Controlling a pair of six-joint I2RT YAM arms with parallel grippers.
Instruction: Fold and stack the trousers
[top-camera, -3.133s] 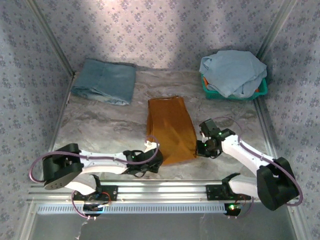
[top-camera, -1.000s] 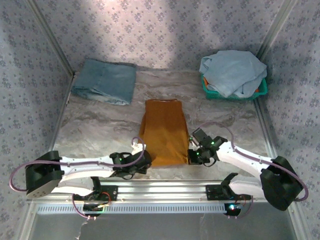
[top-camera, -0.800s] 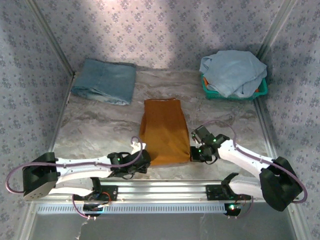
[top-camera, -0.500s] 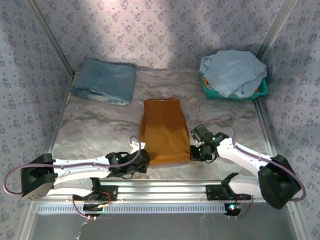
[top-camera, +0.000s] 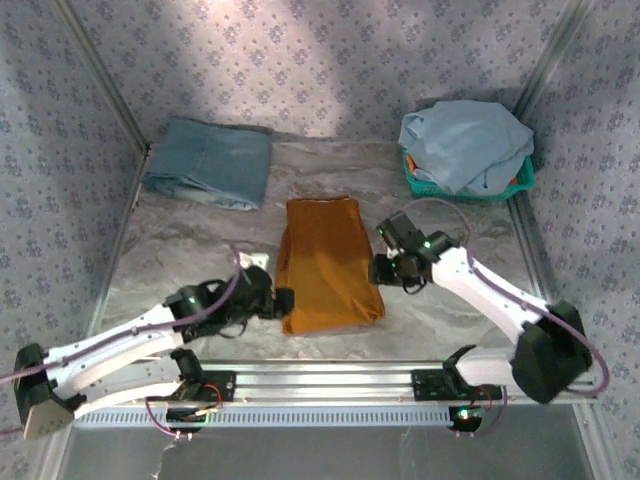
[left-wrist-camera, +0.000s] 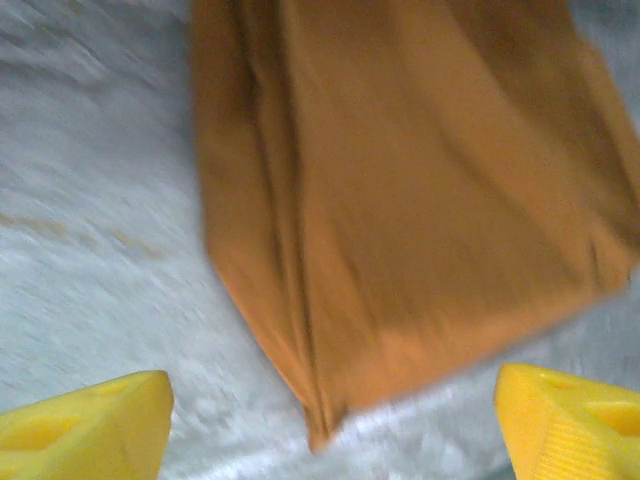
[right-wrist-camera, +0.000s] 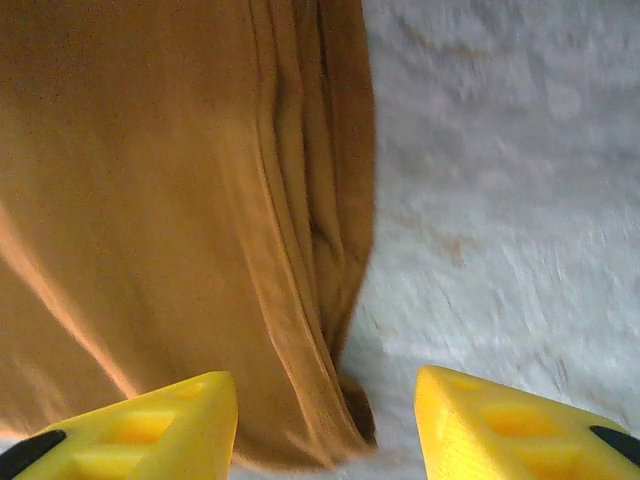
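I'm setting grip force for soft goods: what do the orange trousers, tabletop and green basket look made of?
Trousers: matte woven cloth, perhaps cotton; soft layered folds along its edge. Tabletop: grey marbled surface, dull finish, veined pattern; stone or print, cannot tell. Basket: probably moulded plastic; bright green, smooth rim.

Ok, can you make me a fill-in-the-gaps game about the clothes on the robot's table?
The folded rust-orange cloth trousers lie on the marbled grey table, ___ the left arm and the right arm.
The folded teal-blue denim garment lies in the table's far ___ corner.
The crumpled pale light-blue cloth garment sits in a ___ plastic basket.
The left arm's yellow fingers stand ___, gripping nothing.
Missing words: between; left; green; open.
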